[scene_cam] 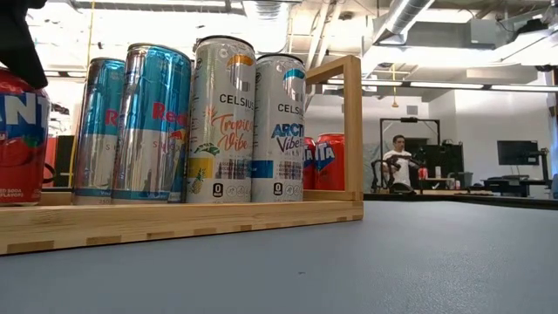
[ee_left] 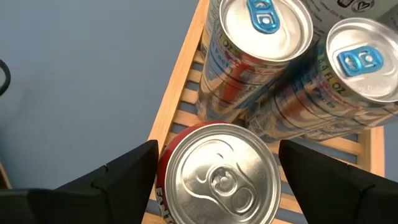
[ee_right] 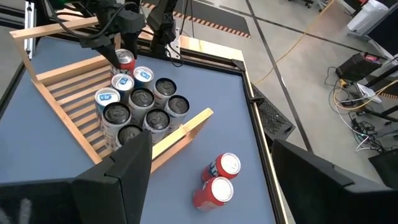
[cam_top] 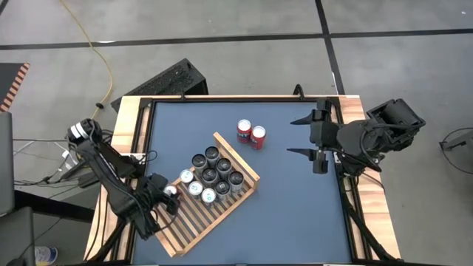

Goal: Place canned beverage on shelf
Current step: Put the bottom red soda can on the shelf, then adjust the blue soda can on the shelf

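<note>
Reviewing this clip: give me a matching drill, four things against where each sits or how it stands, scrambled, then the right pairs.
Things:
1. left gripper
2. right gripper
3. two red cans
4. shelf

States:
A. lying flat on the table, cans on its slats
B. open above bare table, holding nothing
C. on the table, outside the shelf
D. open around a red can on the shelf

Pairs: 1-D, 2-B, 3-C, 4-A

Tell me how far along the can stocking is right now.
Done: a cluster of cans stands on the shelf. In hand: the left gripper, open, straddles a red can standing on the slats. Left: two red cans on the table, near the open right gripper.
</note>
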Controlling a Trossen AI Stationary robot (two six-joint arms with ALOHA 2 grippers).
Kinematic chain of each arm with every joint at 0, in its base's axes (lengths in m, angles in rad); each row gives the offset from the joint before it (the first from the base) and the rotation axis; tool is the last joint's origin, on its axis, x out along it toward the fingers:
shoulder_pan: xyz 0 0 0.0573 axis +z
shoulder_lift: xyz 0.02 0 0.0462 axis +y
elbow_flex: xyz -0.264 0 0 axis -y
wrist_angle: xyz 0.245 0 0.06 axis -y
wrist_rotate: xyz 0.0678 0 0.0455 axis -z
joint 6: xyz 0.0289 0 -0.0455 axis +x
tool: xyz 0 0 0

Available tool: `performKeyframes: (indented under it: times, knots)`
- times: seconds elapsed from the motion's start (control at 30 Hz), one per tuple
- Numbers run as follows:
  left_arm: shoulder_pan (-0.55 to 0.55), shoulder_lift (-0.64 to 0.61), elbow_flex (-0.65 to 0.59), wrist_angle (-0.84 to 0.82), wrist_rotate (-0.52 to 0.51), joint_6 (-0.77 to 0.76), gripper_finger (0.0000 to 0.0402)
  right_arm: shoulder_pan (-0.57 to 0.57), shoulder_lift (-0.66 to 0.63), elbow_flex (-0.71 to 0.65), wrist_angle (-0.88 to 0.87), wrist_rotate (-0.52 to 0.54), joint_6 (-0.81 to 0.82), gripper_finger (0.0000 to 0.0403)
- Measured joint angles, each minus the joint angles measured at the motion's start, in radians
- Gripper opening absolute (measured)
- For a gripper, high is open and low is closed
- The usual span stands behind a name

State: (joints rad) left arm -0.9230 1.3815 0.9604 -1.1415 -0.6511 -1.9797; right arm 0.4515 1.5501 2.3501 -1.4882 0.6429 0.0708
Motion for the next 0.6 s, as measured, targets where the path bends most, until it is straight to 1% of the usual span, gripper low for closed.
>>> performKeyframes:
  times: [0.27,0.43,0.5,0.6]
  knots:
    - [0.0,-0.049,0.0,-0.011,0.01,0.002,0.0318,-0.001,0.0,0.0,-0.001,0.0,-0.004,0.0301]
    - [0.0,-0.092,0.034,-0.023,-0.052,-0.008,0.0318,-0.017,0.0,0.0,0.0,-0.01,-0.021,0.0301]
    - [0.0,-0.102,0.063,-0.025,-0.077,0.01,0.0318,-0.041,0.0,0.0,0.003,-0.063,-0.037,0.0301]
    - [0.0,-0.106,0.123,-0.024,-0.127,0.061,0.0318,-0.081,0.008,-0.021,0.04,-0.175,-0.078,0.0301]
